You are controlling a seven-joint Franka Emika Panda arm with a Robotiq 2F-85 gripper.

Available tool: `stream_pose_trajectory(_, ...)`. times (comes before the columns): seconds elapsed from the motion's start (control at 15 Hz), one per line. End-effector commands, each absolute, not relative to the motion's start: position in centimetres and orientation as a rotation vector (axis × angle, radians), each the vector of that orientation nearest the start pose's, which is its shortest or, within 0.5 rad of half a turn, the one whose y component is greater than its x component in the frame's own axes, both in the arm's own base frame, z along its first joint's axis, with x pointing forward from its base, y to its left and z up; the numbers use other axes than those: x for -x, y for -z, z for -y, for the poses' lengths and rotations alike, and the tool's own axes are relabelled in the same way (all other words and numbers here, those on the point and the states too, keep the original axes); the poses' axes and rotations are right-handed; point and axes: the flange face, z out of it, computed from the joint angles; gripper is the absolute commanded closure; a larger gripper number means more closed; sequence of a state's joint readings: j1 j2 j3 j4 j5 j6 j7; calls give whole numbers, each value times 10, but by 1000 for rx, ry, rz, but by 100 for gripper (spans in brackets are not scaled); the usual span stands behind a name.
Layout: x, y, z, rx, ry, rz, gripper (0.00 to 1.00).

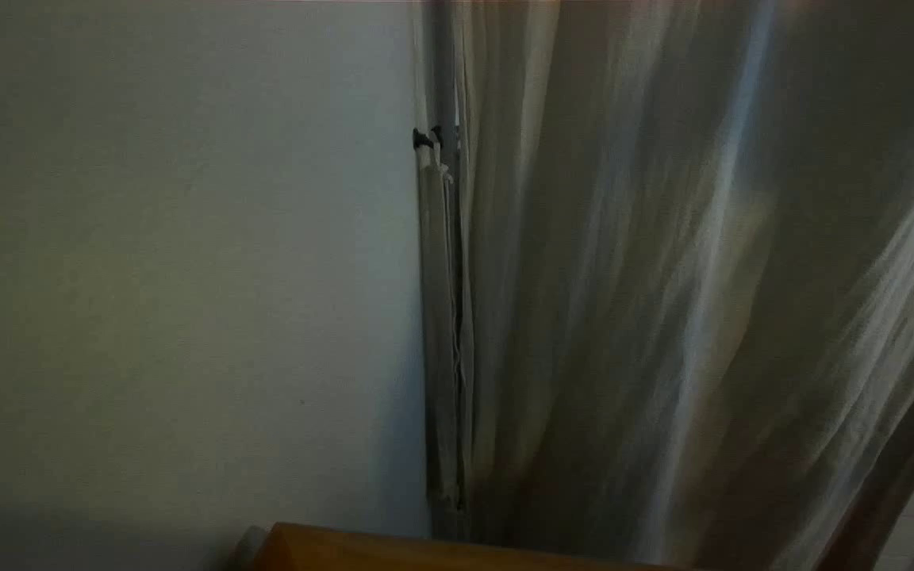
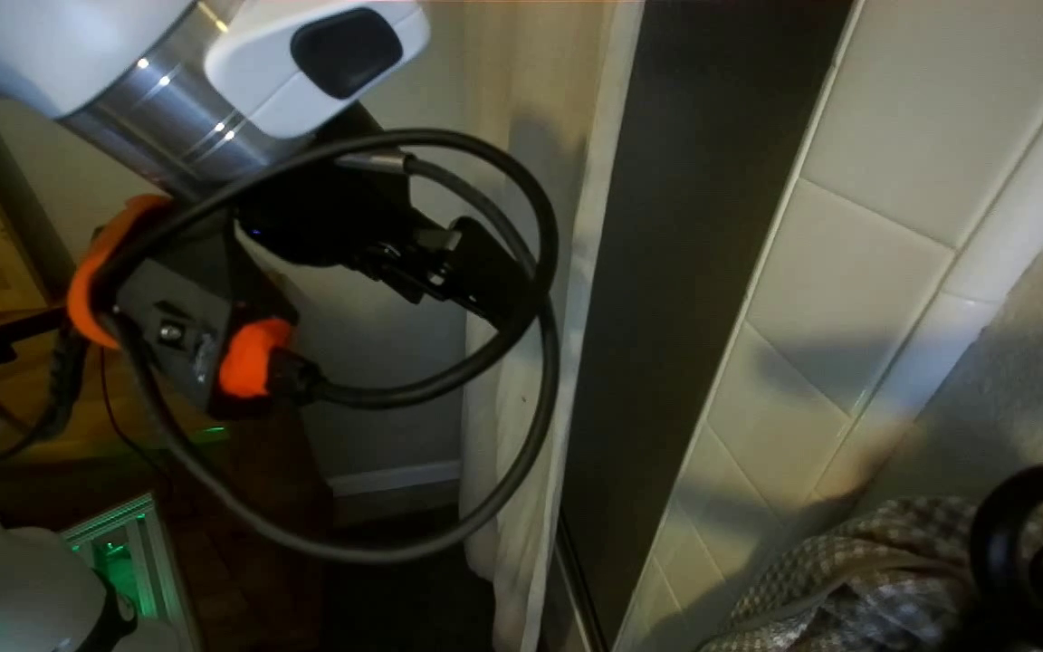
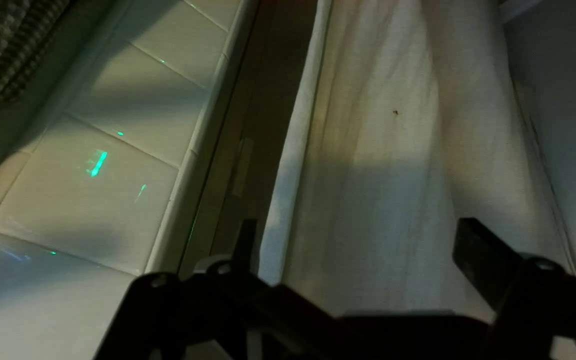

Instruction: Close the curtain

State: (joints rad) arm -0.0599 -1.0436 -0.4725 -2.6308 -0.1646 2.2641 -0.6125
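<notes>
Since the curtain (image 3: 383, 190) looks like thin, loose cloth, expect it light, soft and floppy; should bunch and swing, not break. It hangs between grey wall (image 3: 558, 110) and tiled surface (image 3: 83, 195) in the wrist view. Pincer (image 3: 358, 235) spread wide, nothing clamped, fingers (image 3: 485, 260) astride the curtain; can't tell if they touch. Best hold is probably the straight free edge (image 3: 294, 150), just beside one finger; a flat mid-sheet grab would likely slip. Room to move: the dark strip (image 3: 273, 100) past that edge, depth unclear, with tiled surface beyond; grey wall limits the opposite side. In an exterior view the looped cable (image 2: 395, 397) passes in front of the curtain, so snagging looks like the risk.
</notes>
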Motion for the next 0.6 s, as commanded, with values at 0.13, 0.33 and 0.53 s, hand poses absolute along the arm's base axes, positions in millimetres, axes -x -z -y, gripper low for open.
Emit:
stream_pose_trajectory(0.13,-258,-573,206,2973,1132,360,0)
stream_pose_trajectory(0.33,-261,-572,216,2940,1204,330,0)
stream_pose_trajectory(0.53,-269,-569,225,2886,1295,272,0)
